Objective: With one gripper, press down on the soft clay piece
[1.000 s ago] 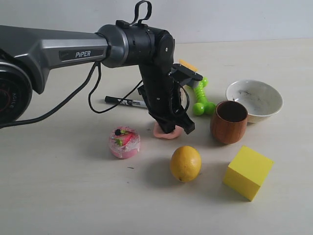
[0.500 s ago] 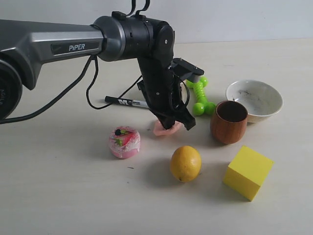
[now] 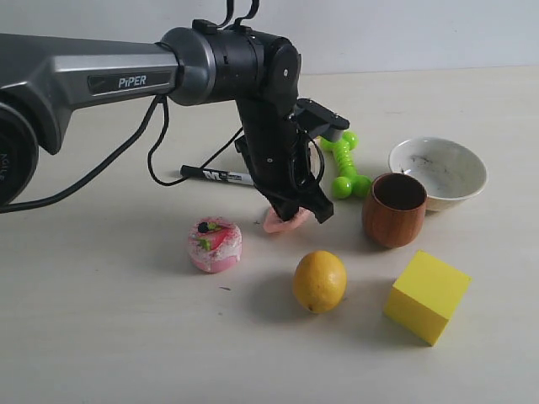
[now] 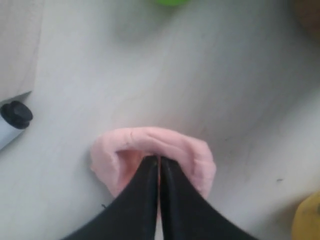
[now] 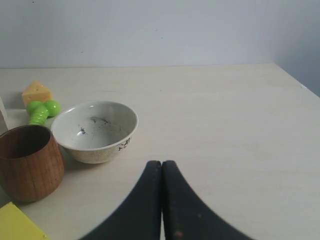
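The soft clay piece is a salmon-pink lump on the table between the cake toy and the wooden cup. In the left wrist view the clay is flattened, with a raised, folded rim around a dent. My left gripper points down over it, jaws shut together, and its tips sit in the dent against the rim. My right gripper is shut with nothing in it, above bare table; it does not appear in the exterior view.
A pink-and-white cake toy and a lemon lie in front of the clay. A wooden cup, white bowl and yellow cube stand to the right. A green dumbbell toy and a marker lie behind.
Over the last second my left arm has risen a little and shifted slightly left. The clay, flat under the tips before, now shows one edge curled up. Hardly anything moved in the last half second.
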